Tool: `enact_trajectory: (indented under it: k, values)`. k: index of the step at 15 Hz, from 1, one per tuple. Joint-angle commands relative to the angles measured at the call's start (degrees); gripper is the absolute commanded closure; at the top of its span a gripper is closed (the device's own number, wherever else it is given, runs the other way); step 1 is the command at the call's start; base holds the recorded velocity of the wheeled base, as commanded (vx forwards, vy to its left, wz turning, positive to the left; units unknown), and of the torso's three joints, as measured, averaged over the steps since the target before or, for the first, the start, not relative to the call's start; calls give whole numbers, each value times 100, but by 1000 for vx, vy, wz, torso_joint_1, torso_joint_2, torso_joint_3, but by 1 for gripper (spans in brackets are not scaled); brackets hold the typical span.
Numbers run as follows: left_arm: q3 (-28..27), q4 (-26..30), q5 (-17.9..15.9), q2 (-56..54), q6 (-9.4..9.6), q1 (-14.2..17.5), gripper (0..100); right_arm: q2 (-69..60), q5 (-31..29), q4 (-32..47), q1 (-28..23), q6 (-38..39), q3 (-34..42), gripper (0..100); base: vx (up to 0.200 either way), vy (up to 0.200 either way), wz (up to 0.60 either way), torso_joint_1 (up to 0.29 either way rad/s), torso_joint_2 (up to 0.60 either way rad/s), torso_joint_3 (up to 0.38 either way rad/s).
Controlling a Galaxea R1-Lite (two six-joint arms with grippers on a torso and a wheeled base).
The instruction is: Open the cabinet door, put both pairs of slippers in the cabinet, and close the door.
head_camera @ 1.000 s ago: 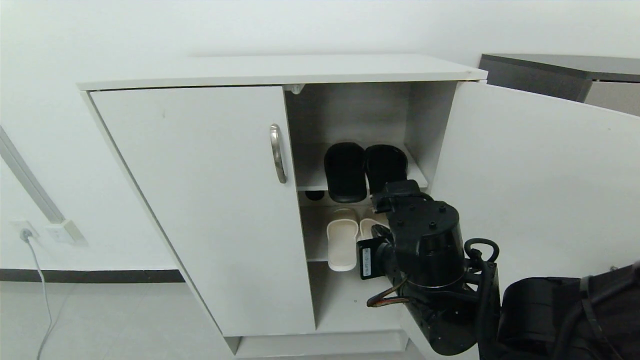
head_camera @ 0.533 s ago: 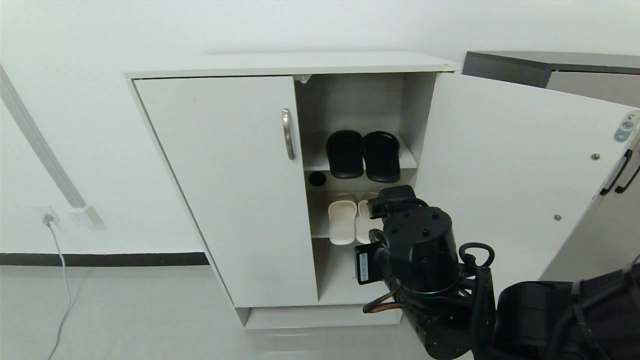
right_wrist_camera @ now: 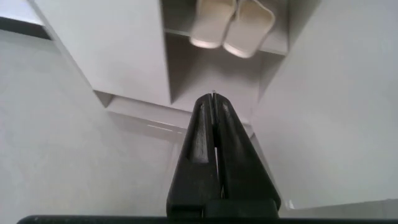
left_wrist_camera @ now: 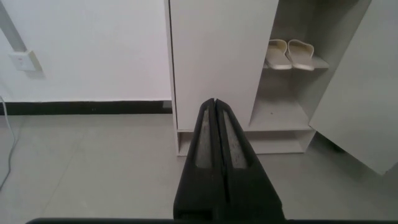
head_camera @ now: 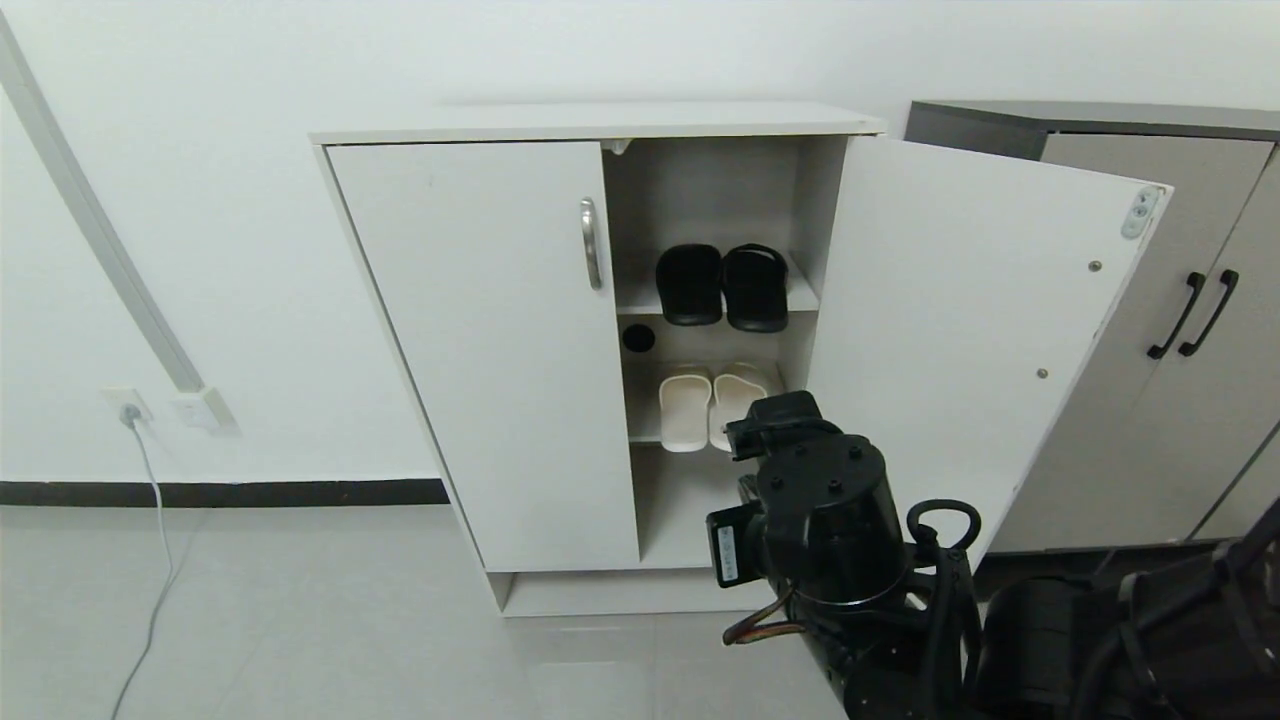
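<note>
The cabinet stands with its right door open, black slippers on the upper shelf and white slippers on the middle shelf, while the left end effector and right end effector are clenched empty before it.

The wall is plain white, with a black skirting strip along its foot. A grey duct slants down it towards a socket, from which a thin cable hangs to the pale grey tiled floor. At the wall's right end stands a grey cupboard with two black handles.
</note>
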Motion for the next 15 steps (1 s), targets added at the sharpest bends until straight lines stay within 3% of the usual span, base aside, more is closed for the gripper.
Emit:
enact_trajectory:
  k: [1, 15]
  values:
    - [0, 0, 2, 6, -1, 1, 100, 33, 0, -5, 5, 0, 19, 100, 0, 0, 0, 0, 0, 0]
    - [-9, 0, -7, 6, -10, 1, 100, 68, 0, -23, -83, 0, 54, 100, 0, 0, 0, 0, 0, 0]
